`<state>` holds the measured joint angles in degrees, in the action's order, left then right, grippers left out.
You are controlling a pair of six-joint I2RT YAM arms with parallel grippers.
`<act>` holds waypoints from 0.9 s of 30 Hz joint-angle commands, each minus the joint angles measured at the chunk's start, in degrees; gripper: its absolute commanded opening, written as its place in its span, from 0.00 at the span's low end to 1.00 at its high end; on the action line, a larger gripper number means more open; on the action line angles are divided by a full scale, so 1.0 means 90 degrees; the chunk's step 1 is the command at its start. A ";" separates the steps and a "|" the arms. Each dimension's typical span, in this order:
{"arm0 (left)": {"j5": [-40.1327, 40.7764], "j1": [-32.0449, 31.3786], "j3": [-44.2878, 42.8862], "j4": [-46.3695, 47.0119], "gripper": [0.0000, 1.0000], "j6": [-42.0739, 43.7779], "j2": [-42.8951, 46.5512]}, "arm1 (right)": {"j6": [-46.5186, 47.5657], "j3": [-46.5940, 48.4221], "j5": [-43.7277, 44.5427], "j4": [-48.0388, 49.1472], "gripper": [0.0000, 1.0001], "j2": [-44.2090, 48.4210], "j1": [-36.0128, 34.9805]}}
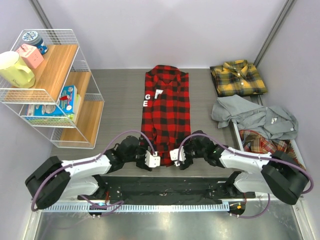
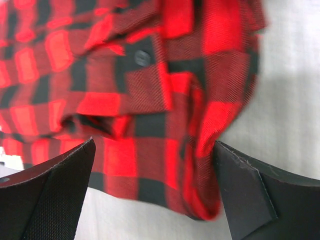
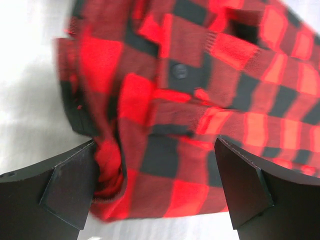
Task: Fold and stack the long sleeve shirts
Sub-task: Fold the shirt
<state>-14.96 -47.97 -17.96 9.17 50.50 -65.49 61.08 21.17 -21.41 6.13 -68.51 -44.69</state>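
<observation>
DESK-TOP FOLD: The red-and-black check shirt (image 1: 166,107) lies flat mid-desk (image 1: 120,95), its long axis running from 12 to 6 o'clock, collar at the far end and hem nearest the robot. The left arm (image 1: 90,167) and right arm (image 1: 245,162) sit equally close, each with its jaws spread wide and gripping nothing, straddling one hem corner apiece. From both, the garment stretches away toward 12 o'clock. A folded yellow-and-black plaid shirt (image 1: 237,78) rests at 2 o'clock.
</observation>
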 commanded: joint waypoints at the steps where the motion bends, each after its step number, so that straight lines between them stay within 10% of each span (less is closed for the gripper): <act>1: 0.0763 -0.0022 0.0092 0.0622 0.97 0.0483 -0.0836 | 0.0420 -0.0340 0.0933 0.0421 0.99 -0.0590 -0.0015; 5: 0.0784 -0.0022 0.0110 0.0865 0.85 0.0853 -0.1091 | 0.0684 -0.0477 0.0924 0.0852 0.88 -0.0718 -0.0025; 18: 0.0179 -0.0032 -0.0797 -0.0743 0.02 0.0405 -0.0577 | 0.0069 0.0264 0.1051 0.0190 0.18 -0.0436 -0.0025; 27: -0.0711 -0.0051 -0.1325 -0.3322 0.00 -0.0454 0.0978 | -0.0517 0.0470 0.0797 -0.1960 0.01 0.1528 -0.0474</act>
<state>-17.08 -48.38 -26.96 -8.47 51.83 -59.90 59.37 23.18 -13.54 -2.50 -59.33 -47.70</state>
